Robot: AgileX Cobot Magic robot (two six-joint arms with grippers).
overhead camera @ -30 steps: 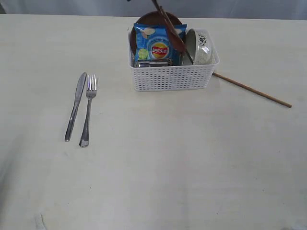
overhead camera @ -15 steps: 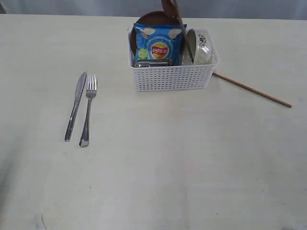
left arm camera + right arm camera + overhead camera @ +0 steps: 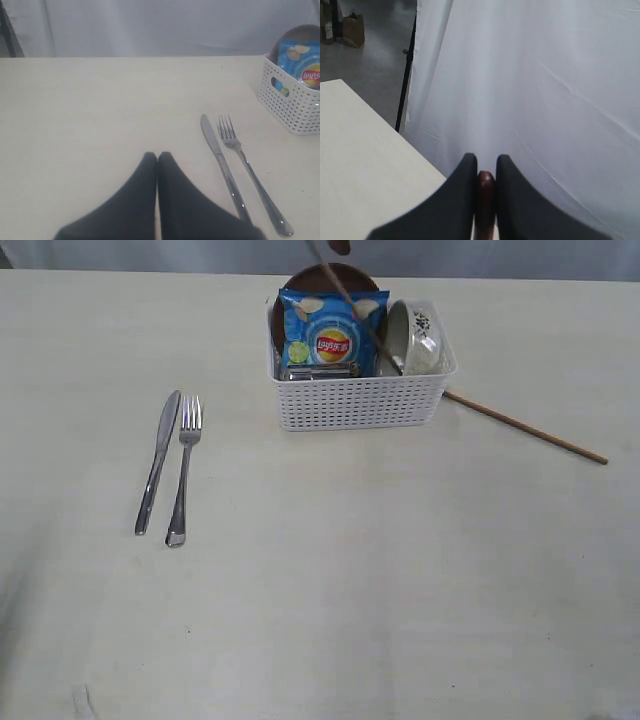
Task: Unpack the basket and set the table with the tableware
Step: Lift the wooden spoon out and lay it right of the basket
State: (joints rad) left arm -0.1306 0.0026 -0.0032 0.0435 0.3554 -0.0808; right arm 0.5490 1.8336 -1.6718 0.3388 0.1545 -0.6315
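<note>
The white basket [image 3: 360, 400] stands at the back middle of the table [image 3: 330, 580]. It holds a brown plate [image 3: 300, 282], a white bowl [image 3: 420, 335] on its side and a steel cup [image 3: 320, 371]. A thin chopstick [image 3: 360, 312] leans up out of it. Another chopstick [image 3: 525, 427] lies on the table to the basket's right. The knife [image 3: 157, 465] and fork [image 3: 184, 475] lie side by side on the left. My right gripper [image 3: 485, 162] is shut on the reddish-brown spoon [image 3: 485, 187]; only the spoon's tip [image 3: 341, 245] shows at the exterior view's top edge. My left gripper [image 3: 157, 156] is shut and empty, well short of the knife [image 3: 220, 160].
A blue chip bag [image 3: 330, 335] stands at the front of the basket. A white curtain [image 3: 545, 75] hangs beyond the table's far edge. The fork [image 3: 247, 170] lies between the knife and the basket [image 3: 292, 107] in the left wrist view.
The spoon has risen out of the basket and is almost past the top edge of the exterior view. The leaning chopstick now shows uncovered. The left gripper's earlier position is not shown.
</note>
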